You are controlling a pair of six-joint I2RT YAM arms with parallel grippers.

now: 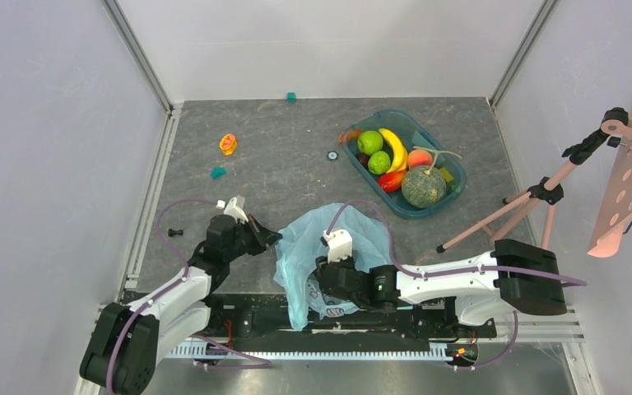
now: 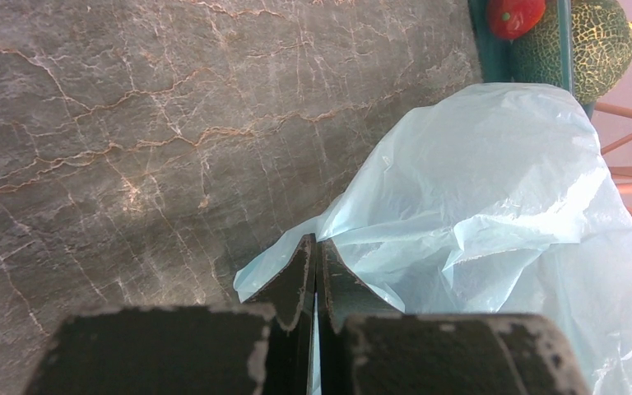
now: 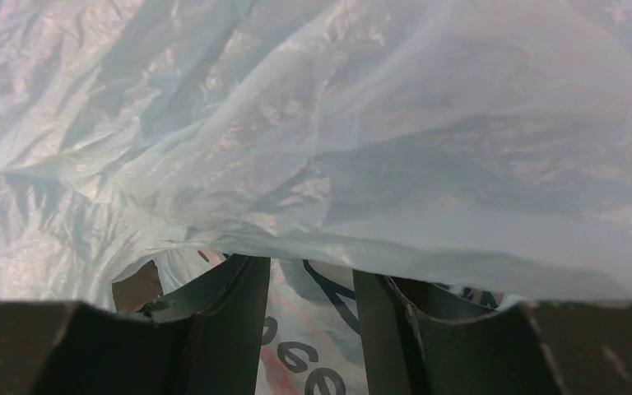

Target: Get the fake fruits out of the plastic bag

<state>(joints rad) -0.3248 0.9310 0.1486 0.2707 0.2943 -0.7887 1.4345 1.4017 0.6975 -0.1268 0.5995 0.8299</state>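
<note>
**Top view.** My left gripper (image 1: 270, 239) is clamped on the left rim of the bag (image 1: 300, 247). The bag lies crumpled at the middle of the near edge of the table (image 1: 280, 132). My right gripper (image 1: 321, 280) reaches in from the right, its tip buried in the bag's near side. The tray (image 1: 428, 132) sits toward the far right corner, only a small gap from the bag. In it the melon (image 1: 424, 187) lies at the near end with the peach (image 1: 418, 158) just beyond it. The apple (image 1: 369, 141) is at the far end, and a banana (image 1: 395, 148) and a mango (image 1: 391, 181) lie between.

**Left wrist.** My fingers (image 2: 296, 280) are pressed together with a pale sliver of film pinched between them, and the bag's corner is folded about their tips. The rest of the bag bulges up to the right. Past it, at the top right, the mango and the melon show behind the tray's wall.

**Right wrist.** Here my two fingers stand apart, and the film hangs over their tips like a low roof. In the gap between them lies a layer of printed film (pinkish and dark letters, too cropped to read). I see nothing clamped between them. Whether any fruit lies inside the bag I cannot tell, since the plastic hides everything beyond.
</note>
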